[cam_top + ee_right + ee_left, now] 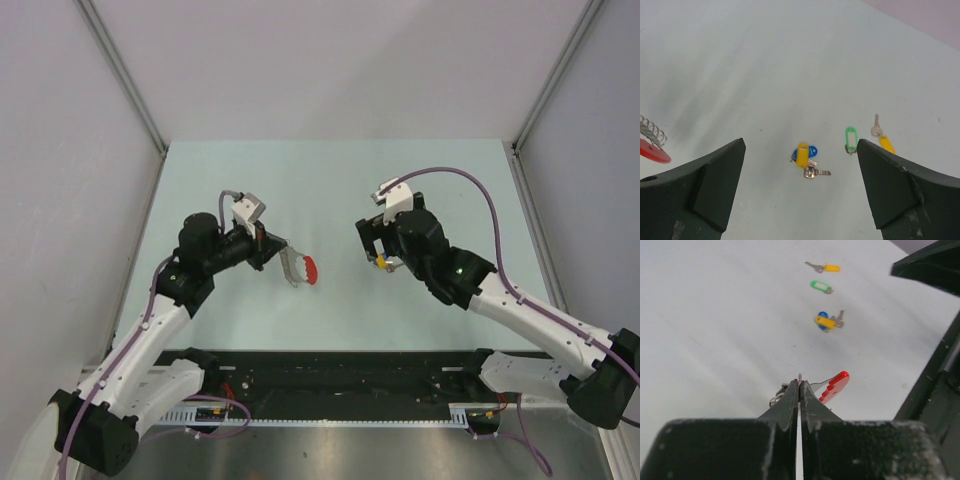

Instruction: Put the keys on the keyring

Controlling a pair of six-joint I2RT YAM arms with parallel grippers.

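The pale green table (330, 180) shows in every view. The left arm (150, 330) reaches in from the near left and the right arm (530, 310) from the near right. Their wrists face each other across the middle and stay well apart.

The left gripper (800, 384) has its fingers pressed together, with only a thin sliver of metal showing between the tips. It holds the keyring (298, 267) clear of the table. From above, the grey loop shows just beside the red oval tag (836, 386), which sticks out to one side of the fingers. The part that is pinched is hidden by the fingers. In the left wrist view a small metal ring (774, 401) and a dark scrap peek out on the other side of the tips, too little to name.

The right gripper (800, 140) is spread wide and holds nothing. From above, its body covers most of the keys lying on the table under it.

Between its fingers lies the blue-and-yellow key (805, 156), its metal blades bunched and hard to separate. Near it, further on, is the green key (851, 138), whose blade is barely visible. The yellow key (881, 136) lies just beside that one. The right wrist view cuts off the red tag and the grey loop at its left edge.
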